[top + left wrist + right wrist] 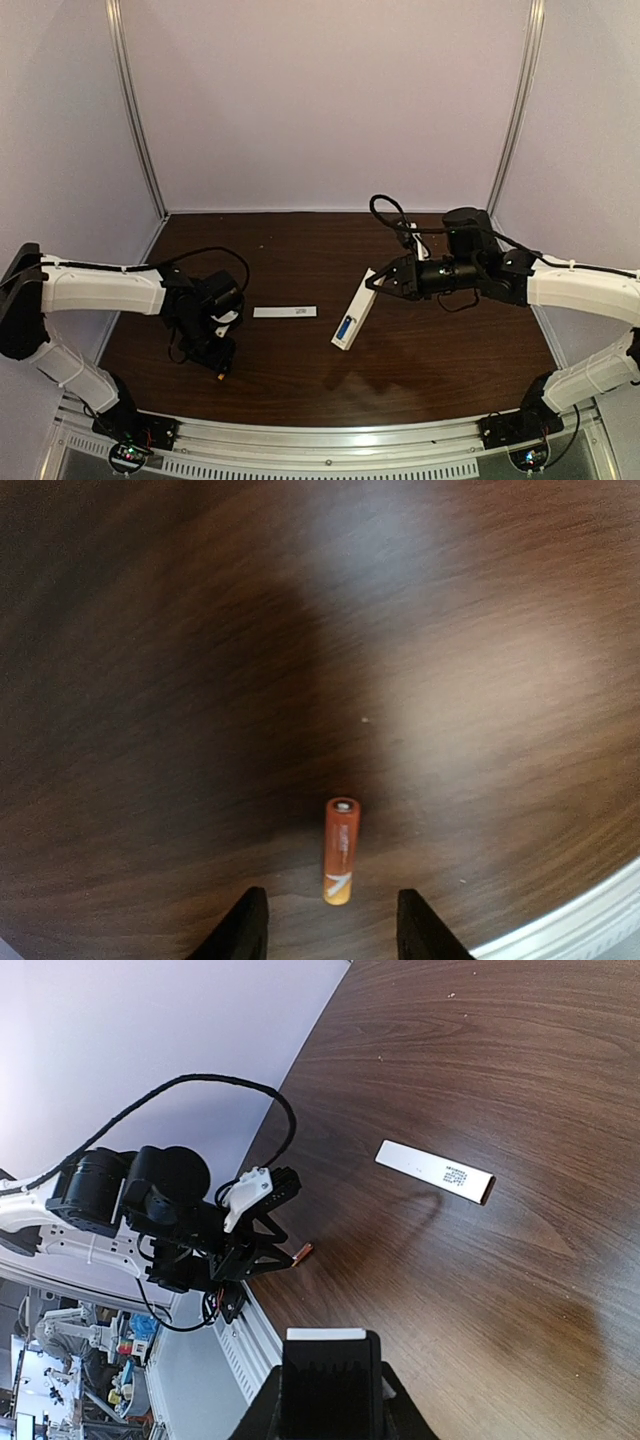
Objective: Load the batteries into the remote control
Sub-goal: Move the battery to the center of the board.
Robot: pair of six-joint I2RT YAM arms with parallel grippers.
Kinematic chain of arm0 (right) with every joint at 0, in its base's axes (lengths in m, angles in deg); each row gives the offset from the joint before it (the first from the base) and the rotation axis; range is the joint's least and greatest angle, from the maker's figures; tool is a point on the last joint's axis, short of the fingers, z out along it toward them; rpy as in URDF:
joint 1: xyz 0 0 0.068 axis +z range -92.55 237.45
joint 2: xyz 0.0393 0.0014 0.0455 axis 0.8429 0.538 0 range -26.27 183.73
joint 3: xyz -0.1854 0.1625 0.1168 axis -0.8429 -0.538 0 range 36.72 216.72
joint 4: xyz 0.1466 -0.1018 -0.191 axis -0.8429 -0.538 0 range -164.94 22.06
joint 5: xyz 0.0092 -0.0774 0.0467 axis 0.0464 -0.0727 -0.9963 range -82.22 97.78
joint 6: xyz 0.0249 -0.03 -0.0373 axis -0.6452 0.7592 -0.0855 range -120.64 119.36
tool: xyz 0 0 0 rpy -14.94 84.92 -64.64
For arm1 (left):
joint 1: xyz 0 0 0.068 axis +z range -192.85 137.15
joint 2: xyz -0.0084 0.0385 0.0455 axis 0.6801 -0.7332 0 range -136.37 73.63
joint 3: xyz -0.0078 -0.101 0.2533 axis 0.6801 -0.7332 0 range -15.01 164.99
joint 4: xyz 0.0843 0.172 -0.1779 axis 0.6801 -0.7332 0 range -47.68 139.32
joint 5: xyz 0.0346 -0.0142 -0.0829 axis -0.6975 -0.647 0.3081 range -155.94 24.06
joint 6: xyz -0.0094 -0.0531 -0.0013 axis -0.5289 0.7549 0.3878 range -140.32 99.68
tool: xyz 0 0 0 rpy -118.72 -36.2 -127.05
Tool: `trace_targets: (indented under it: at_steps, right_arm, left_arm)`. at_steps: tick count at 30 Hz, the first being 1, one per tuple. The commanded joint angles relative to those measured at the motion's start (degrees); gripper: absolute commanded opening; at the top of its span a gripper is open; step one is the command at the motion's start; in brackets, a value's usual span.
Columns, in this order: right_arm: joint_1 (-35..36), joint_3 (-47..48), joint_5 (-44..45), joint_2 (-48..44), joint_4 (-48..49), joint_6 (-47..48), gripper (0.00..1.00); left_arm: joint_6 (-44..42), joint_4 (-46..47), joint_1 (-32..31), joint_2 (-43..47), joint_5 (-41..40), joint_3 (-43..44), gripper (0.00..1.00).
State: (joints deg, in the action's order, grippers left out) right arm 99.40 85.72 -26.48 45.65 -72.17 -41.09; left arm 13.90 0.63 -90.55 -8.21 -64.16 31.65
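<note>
The orange battery (pixel 341 850) lies on the table just ahead of my left gripper (pixel 330 935), which is open with one finger on each side of it and not touching it. It also shows in the top view (pixel 220 375) below the left gripper (pixel 216 358), and in the right wrist view (pixel 300 1253). My right gripper (pixel 385 280) is shut on the upper end of the white remote control (pixel 355 315), held tilted over the table's middle. The blue battery (pixel 346 327) sits in the remote's lower end. In the right wrist view the gripper (pixel 330 1415) shows only the remote's end (pixel 325 1334).
The thin white cover strip (pixel 285 311) lies flat between the two arms, also in the right wrist view (pixel 435 1172). The metal front rail (pixel 590 910) runs close to the left gripper. Purple walls enclose the table on three sides.
</note>
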Motion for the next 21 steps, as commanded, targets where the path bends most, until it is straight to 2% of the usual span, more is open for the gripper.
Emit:
trace_targets:
  at_steps: [1,6,15,21]
  right_arm:
    - [-0.29,-1.66,-1.28,-1.38,2.79,-0.01,0.00]
    - [-0.29,-1.81,-1.95,-1.55,3.09,0.05,0.00]
    - [-0.43,-1.53,-1.95,-1.63,2.35,0.49,0.00]
    - [-1.27,-1.62,-1.95,-2.13,1.64,0.96,0.00]
  left_arm:
    - [0.68,-2.66,0.44,-3.98,-1.86,1.34,0.41]
    - [-0.13,-1.35,0.46,-5.50,-1.78,1.42,0.39]
    - [-3.70,3.55,0.42,-10.65,2.98,1.53,0.26]
    - [-11.92,8.49,-0.88,-12.27,7.87,4.24,0.05]
